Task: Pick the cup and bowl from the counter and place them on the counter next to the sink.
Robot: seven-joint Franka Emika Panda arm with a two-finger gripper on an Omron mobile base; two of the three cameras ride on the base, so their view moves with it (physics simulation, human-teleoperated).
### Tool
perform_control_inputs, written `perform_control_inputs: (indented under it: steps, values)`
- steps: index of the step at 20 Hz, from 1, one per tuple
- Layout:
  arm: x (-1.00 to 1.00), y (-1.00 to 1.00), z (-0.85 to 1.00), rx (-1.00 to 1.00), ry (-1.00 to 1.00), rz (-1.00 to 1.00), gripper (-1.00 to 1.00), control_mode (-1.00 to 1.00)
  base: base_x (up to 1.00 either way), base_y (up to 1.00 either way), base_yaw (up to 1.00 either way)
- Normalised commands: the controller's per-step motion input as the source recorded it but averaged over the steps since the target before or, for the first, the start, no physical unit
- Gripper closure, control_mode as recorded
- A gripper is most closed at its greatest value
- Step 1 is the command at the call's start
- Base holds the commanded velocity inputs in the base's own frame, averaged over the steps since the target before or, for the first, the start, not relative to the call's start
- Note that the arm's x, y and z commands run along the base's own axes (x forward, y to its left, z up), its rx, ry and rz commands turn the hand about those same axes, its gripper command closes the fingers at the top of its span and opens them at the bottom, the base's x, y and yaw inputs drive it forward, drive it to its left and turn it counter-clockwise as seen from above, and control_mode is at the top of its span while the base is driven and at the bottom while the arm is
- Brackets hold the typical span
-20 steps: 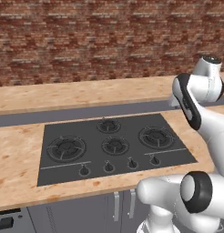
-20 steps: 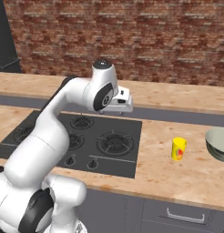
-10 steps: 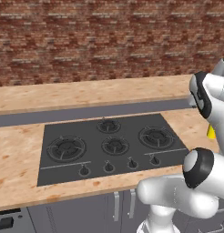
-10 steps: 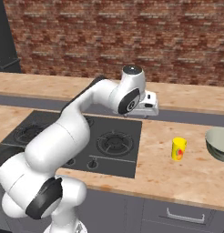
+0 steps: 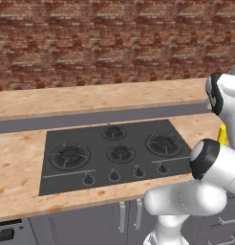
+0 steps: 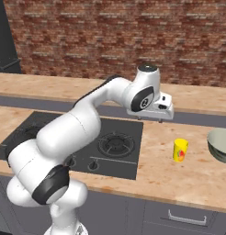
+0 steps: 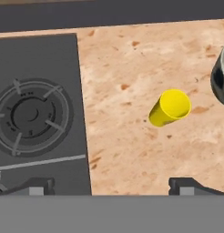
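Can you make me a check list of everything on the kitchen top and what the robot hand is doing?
Surface: tan wood counter with a black stove top set in it.
Job's things: yellow cup upright on the counter right of the stove; bowl further right, cut by the picture edge.
Clutter: nothing seen.
Grippers: gripper above the counter, short of the cup, jaws wide open, holding nothing.
Cables: nothing seen.
Surroundings: brick wall behind, grey cabinets below.
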Motion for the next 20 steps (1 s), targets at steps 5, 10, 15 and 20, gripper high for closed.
perform_control_inputs:
  steps: [5,10,15,20]
  values:
    - [0.0,-0.36,-0.18,0.0,0.05,-0.14,-1.0,-1.0,0.0,0.0,0.0]
    - [0.0,-0.31,-0.34,0.01,0.01,-0.11,-1.0,-1.0,0.0,0.0,0.0]
    - [0.0,-0.08,-0.3,0.09,0.0,-0.02,-1.0,-1.0,0.0,0.0,0.0]
    - [0.0,0.0,-0.27,0.07,0.0,0.0,-1.0,-1.0,0.0,0.0,0.0]
